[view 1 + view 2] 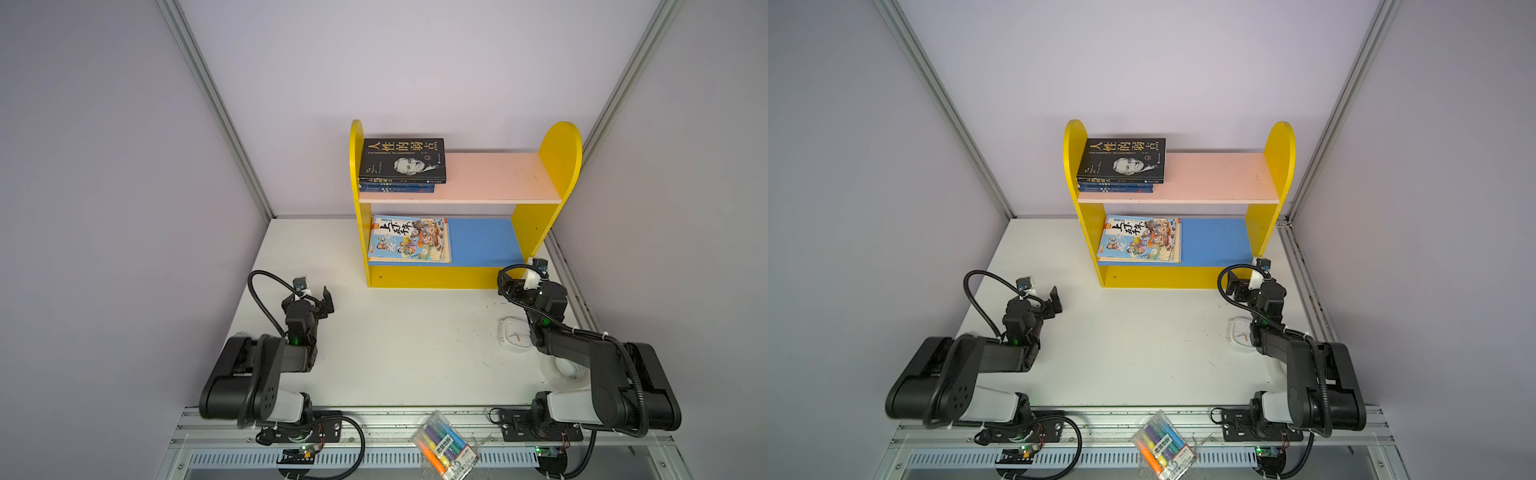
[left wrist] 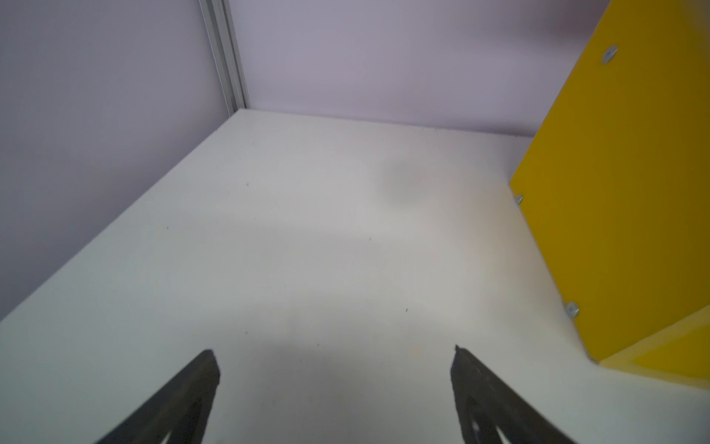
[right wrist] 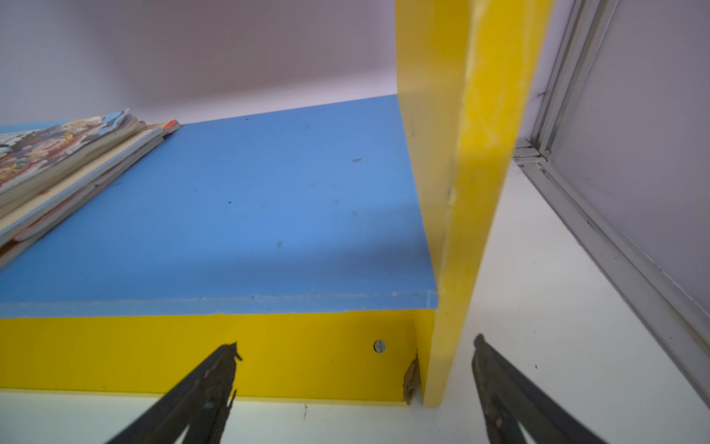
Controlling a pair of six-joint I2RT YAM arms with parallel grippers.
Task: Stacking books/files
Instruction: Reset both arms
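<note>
A white table (image 1: 395, 345) walled in lilac bears a yellow bookshelf (image 1: 557, 153). On its pink upper board (image 1: 490, 176) a black book (image 1: 402, 160) titled 人性的弱点 tops navy books (image 1: 397, 188); on its blue lower board (image 1: 482, 241) a cartoon book (image 1: 409, 239) titled 上下五千年 tops a stack. The left gripper (image 2: 334, 351) and right gripper (image 3: 356, 340), near the bookshelf's front corners, gape wide and empty.

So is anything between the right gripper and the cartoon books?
Nothing lies on the blue shelf before the cartoon books, but the right gripper points at the yellow front board and side panel.
</note>
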